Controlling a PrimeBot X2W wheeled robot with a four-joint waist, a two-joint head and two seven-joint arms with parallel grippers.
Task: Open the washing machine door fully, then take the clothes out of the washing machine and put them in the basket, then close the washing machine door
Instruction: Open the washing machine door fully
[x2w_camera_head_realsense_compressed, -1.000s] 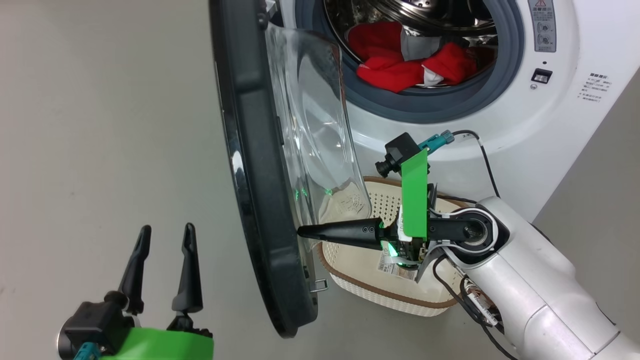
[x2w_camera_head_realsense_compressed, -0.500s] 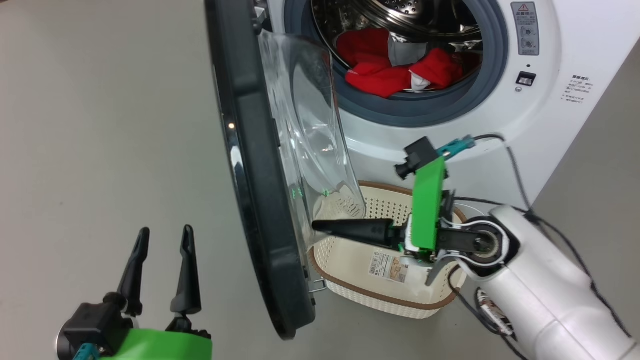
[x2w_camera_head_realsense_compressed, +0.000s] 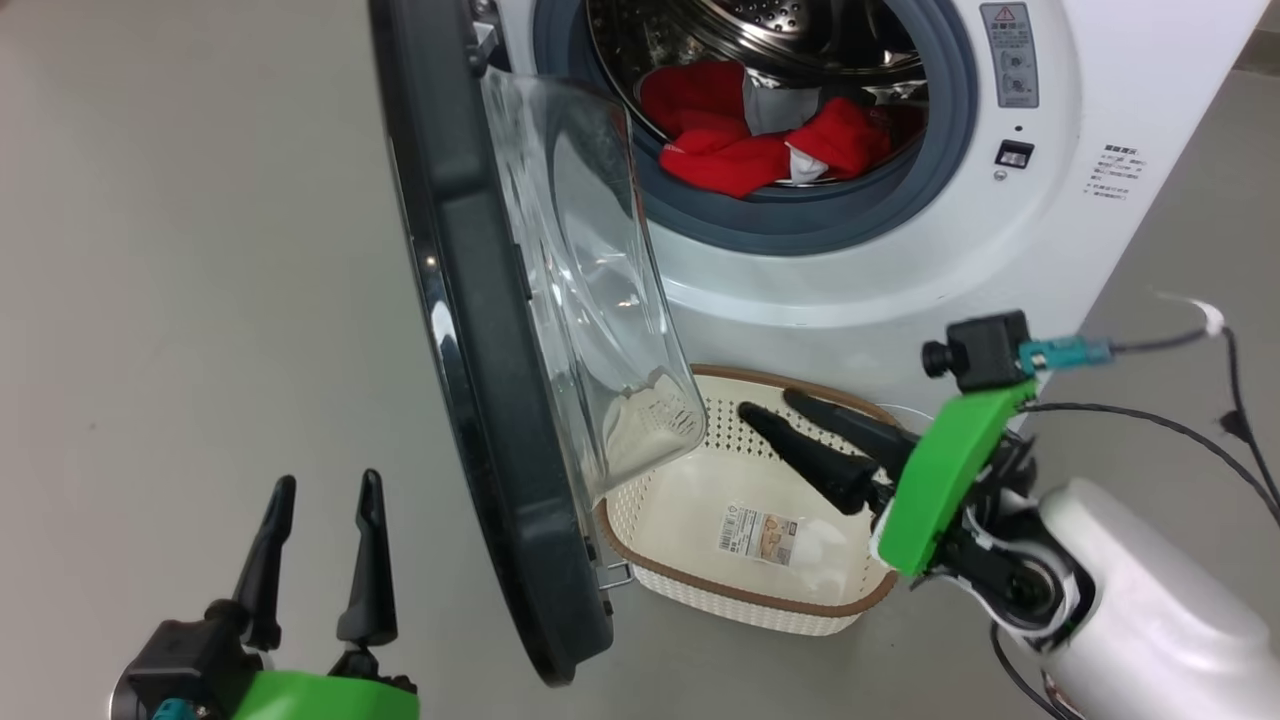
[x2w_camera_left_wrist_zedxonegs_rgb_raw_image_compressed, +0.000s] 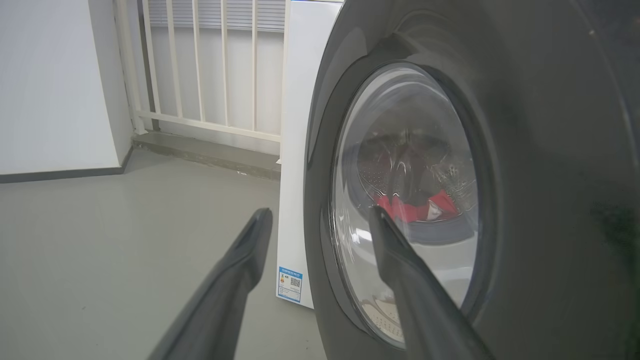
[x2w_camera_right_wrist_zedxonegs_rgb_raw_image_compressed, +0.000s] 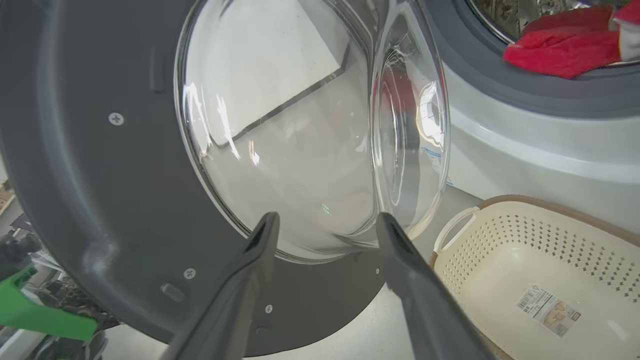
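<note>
The door (x2w_camera_head_realsense_compressed: 470, 330) hangs half open, edge toward me, overhanging the basket (x2w_camera_head_realsense_compressed: 740, 612); my right pincer (x2w_camera_head_realsense_compressed: 768, 402) gapes empty above it (clothes (x2w_camera_head_realsense_compressed: 720, 165) inside the washing machine (x2w_camera_head_realsense_compressed: 900, 280)).

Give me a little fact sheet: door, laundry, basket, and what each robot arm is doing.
Door: washing machine door open, swung out from the washing machine
Laundry: red clothes inside the drum
Container: basket on the floor, no clothes in it
Left gripper: jaws open, empty, outside the door
Right gripper: jaws open, empty, over the basket
</note>
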